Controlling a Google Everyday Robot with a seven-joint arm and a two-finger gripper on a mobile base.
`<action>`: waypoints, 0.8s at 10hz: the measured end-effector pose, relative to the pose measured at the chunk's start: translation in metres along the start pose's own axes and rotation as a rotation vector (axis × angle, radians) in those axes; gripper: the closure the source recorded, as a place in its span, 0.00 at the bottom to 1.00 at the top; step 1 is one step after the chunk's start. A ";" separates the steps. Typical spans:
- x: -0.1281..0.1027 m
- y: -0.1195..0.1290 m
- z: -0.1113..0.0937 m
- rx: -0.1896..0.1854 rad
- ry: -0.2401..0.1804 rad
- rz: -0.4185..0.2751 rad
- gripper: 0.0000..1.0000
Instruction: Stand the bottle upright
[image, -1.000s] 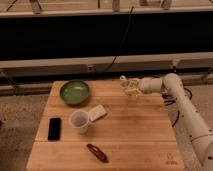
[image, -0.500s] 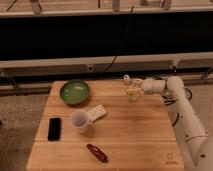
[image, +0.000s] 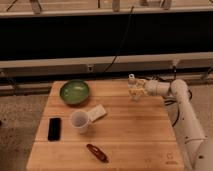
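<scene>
My gripper, yellowish with a whitish top, is over the far right part of the wooden table (image: 135, 135). It is shut and empty, reaching in from the right on the white arm (image: 182, 102). I cannot tell whether its fingers touch the table top.
A green bowl (image: 74, 92) sits at the far left. A white paper cup (image: 79, 121) and a flat white block (image: 97, 112) are near the middle. A black phone (image: 54, 128) lies at the left, and a reddish-brown object (image: 97, 152) near the front edge.
The gripper has turned slightly and has shifted slightly right and down toward the table.
</scene>
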 end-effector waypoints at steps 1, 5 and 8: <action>0.002 -0.002 -0.002 0.008 -0.009 0.016 0.97; 0.012 -0.007 -0.007 0.029 -0.054 0.062 0.60; 0.012 -0.005 -0.006 0.024 -0.051 0.061 0.28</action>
